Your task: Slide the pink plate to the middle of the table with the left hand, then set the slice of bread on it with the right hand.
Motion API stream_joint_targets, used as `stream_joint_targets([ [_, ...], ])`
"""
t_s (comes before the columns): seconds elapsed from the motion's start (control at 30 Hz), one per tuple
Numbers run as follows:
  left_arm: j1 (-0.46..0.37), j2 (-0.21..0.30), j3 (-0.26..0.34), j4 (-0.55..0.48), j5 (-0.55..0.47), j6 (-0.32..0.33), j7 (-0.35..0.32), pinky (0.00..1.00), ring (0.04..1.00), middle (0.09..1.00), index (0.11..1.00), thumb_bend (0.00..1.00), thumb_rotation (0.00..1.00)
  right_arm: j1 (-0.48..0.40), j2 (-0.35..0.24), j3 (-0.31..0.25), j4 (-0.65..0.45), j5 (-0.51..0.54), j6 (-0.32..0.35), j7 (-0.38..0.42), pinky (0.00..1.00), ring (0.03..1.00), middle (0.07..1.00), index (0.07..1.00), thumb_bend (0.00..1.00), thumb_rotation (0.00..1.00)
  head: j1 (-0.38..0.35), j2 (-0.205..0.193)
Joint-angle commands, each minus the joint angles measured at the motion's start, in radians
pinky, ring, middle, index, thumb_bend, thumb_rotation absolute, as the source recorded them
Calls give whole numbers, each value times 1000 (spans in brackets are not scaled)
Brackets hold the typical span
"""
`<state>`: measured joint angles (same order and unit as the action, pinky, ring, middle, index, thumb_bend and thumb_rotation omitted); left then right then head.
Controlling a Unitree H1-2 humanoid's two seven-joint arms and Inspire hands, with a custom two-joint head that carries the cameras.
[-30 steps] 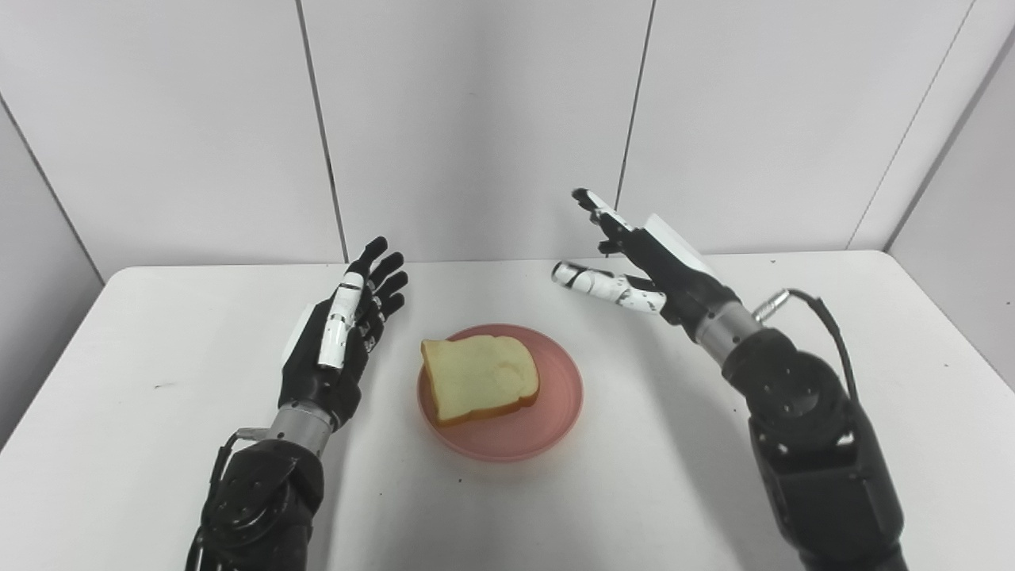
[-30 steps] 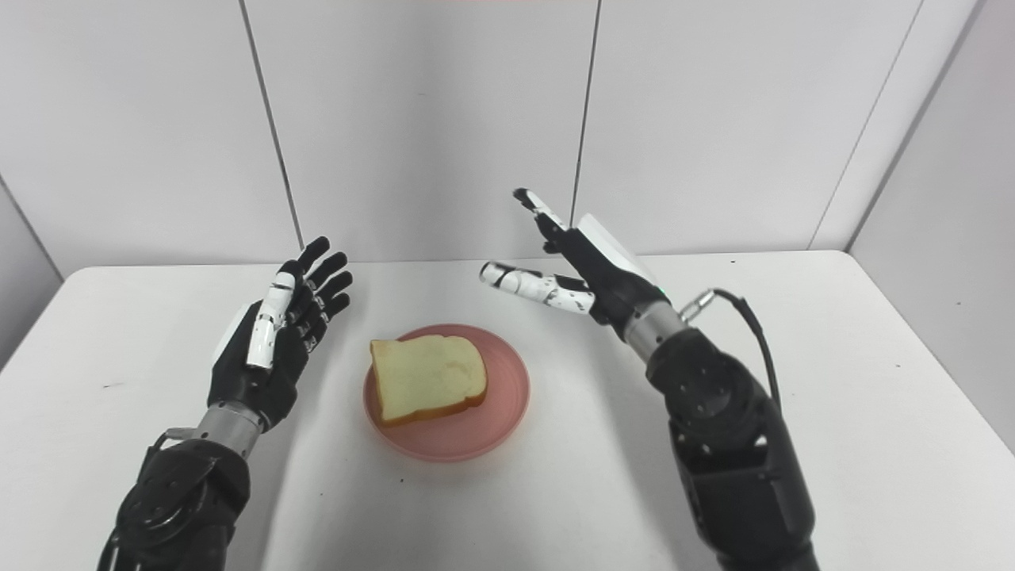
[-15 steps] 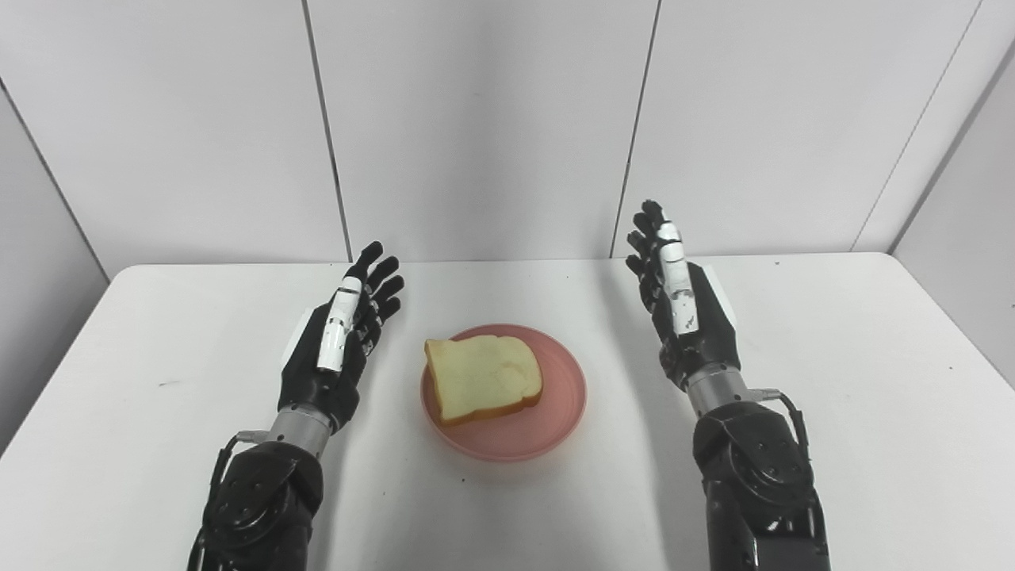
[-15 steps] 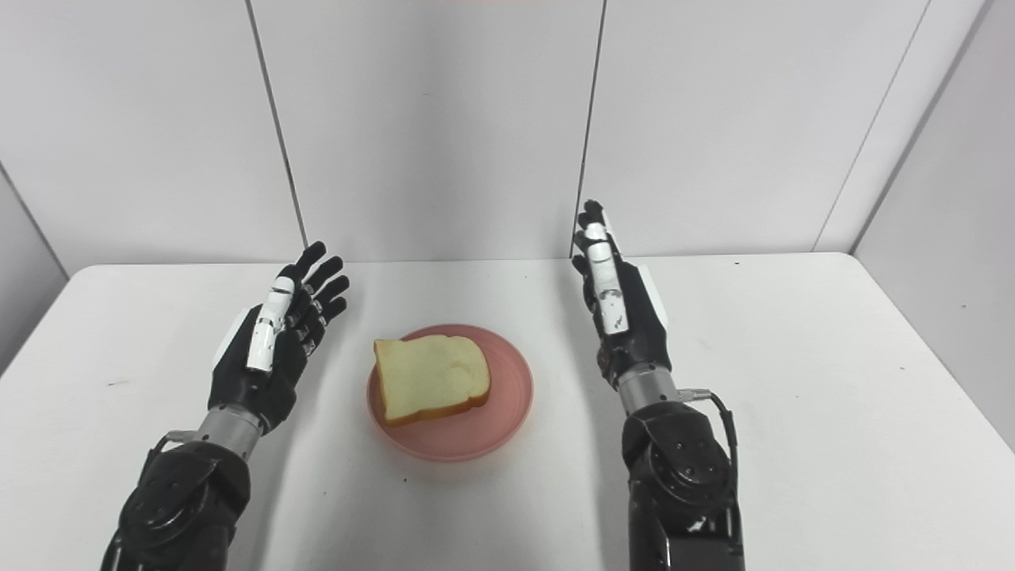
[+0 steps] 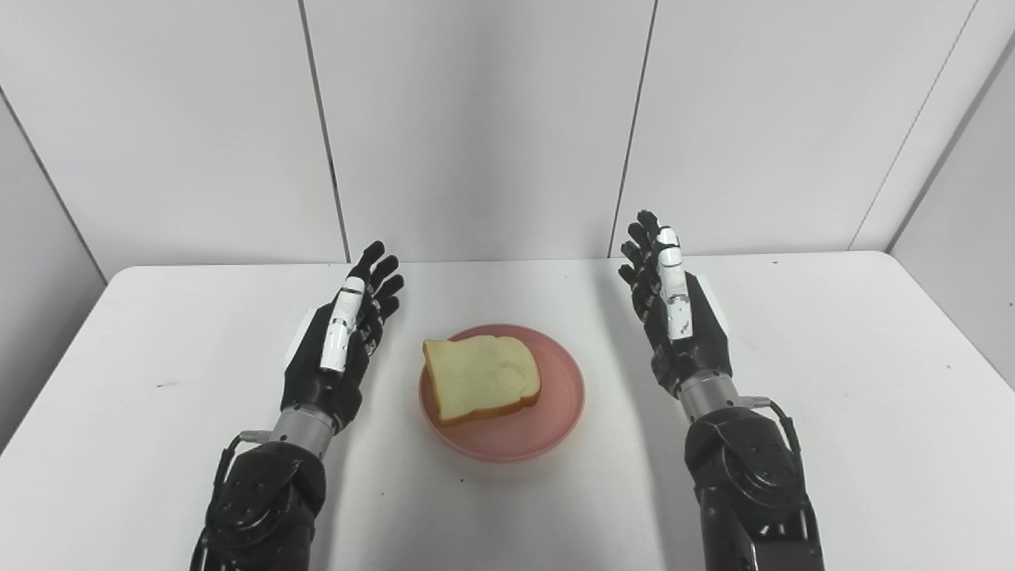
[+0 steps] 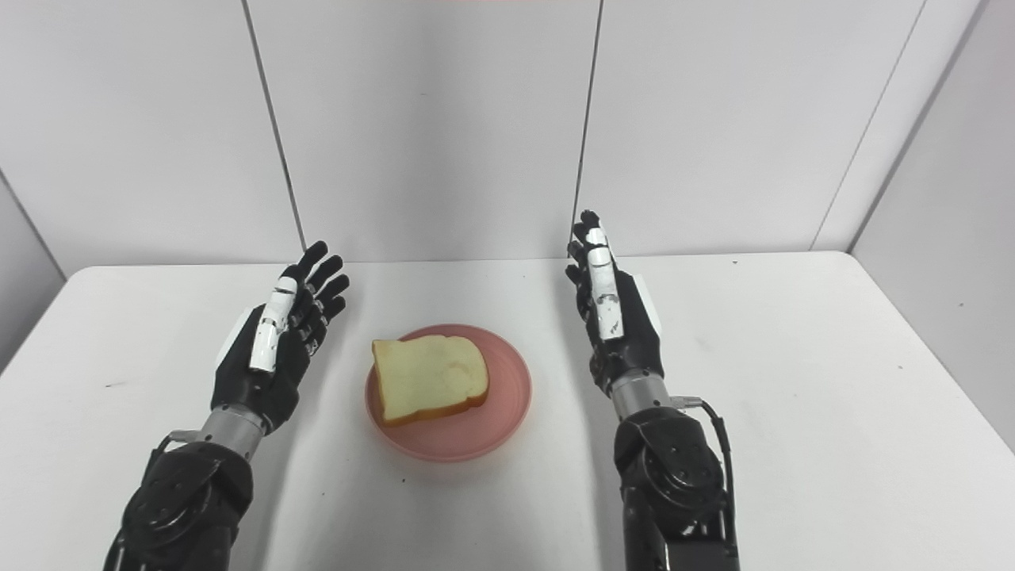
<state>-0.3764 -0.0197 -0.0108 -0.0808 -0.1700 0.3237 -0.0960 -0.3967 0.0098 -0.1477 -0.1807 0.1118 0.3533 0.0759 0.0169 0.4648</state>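
1. white wall panels (image 5: 476, 119) with dark vertical seams close off the back and angle in at both sides, and they meet the far edge of the white counter (image 5: 833, 381).
2. near the middle of the counter sits the plate (image 5: 555, 412), pink, round and shallow, flat on the surface.
3. on the plate lies the bread (image 5: 481, 377), a pale slice with a tan crust, resting flat; it covers the plate's left half, and its left edge reaches about to the rim there, while bare pink shows on the right and along the near side.
4. my left hand (image 5: 337, 349) is raised just left of the plate, palm turned inward toward it, fingers straight, a little fanned and pointing up and away from me; it holds nothing and touches neither plate nor bread.
5. my right hand (image 5: 678, 325) stands on the other side of the plate, a bit farther from it than the left one, palm also facing inward, fingers stretched upward and close to one another; it is empty too, spread flat rather than curled.
6. both forearms come up from the bottom edge, black with a metal ring at each wrist, and a thin cable (image 5: 781, 412) loops beside my right wrist.
7. a few small dark specks mark the counter, one just in front of the plate (image 5: 462, 480) and one out to the left (image 5: 162, 385).
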Motion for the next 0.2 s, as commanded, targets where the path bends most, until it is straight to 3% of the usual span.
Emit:
stream_joint_targets([
  [0.0,-30,1,2,-29,6,-38,2,980,953,961,950,384,1000,-17,-8,11,-35,14,10,-6,1000,1000,1000,1000,416,1000,1,0],
  [0.17,-33,1,7,-33,-2,-36,0,974,950,958,948,386,1000,-14,-9,17,-49,31,24,-13,1000,1000,1000,1000,421,1000,4,3],
])
